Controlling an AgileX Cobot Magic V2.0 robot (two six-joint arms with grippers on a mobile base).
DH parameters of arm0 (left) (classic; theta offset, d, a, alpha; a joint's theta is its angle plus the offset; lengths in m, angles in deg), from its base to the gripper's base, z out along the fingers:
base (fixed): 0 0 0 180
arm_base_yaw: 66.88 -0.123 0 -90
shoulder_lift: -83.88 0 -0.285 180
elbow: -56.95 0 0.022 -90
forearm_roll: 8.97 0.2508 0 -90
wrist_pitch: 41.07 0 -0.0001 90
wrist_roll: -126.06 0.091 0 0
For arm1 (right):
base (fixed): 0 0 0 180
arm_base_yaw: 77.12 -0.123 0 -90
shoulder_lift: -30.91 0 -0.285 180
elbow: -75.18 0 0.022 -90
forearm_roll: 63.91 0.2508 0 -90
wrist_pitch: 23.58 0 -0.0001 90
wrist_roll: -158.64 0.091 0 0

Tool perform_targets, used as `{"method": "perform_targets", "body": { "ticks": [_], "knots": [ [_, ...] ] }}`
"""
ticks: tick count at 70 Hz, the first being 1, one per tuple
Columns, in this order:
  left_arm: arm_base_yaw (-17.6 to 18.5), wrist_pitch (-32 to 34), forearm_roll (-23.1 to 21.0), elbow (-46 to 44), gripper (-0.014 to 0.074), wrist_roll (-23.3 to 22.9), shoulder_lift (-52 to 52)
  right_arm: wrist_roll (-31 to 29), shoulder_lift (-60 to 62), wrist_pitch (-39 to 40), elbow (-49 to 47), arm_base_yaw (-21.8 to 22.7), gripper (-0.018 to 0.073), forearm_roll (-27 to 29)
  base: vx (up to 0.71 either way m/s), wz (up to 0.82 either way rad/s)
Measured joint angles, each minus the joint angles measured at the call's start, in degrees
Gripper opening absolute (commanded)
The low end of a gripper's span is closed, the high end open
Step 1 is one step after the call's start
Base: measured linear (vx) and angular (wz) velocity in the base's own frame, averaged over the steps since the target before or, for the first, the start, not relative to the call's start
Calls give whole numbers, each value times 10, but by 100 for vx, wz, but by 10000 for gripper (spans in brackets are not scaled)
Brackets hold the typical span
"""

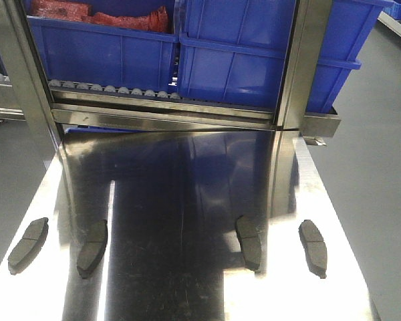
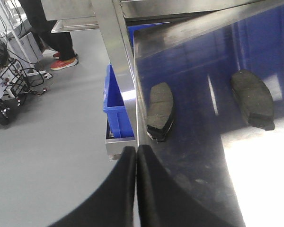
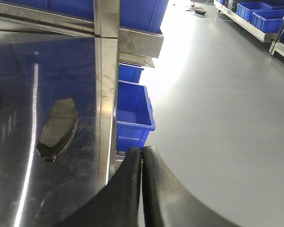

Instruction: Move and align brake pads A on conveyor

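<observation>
While the four small, flat, dark grey curved brake pads (image 1: 92, 249) lie in a loose row across the near part of the shiny stainless steel table (image 1: 174, 281), neither arm touches any of them. In the front view the outermost left pad (image 1: 28, 245) sits near the table's left edge, with a second pad (image 1: 92, 249) just to its right. A wide bare stretch of steel separates these from the third pad (image 1: 248, 242) and the outermost right pad (image 1: 313, 247) near the right edge. All four rest flat, long axes running roughly away from the robot, each tilted a little. Behind the table, large blue plastic bins (image 1: 254, 67) stand on a metal roller rack (image 1: 113, 90). The left end effector (image 2: 136, 150) has its two black fingers pressed together with nothing between them; it hangs at the table's left edge, apart from the nearest pad (image 2: 161, 111). The right end effector (image 3: 142, 150) is likewise closed and empty at the right edge, apart from the pad (image 3: 57, 127) there, with a smaller blue bin (image 3: 132, 113) below beside the table.
</observation>
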Motion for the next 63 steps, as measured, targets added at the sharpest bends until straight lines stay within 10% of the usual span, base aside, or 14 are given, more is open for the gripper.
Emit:
{"method": "perform_targets", "body": {
  "ticks": [63],
  "knots": [
    [0, 0, 0, 0, -6, 0, 0, 0, 0, 0, 0, 0, -7, 0, 0, 0]
  ]
}}
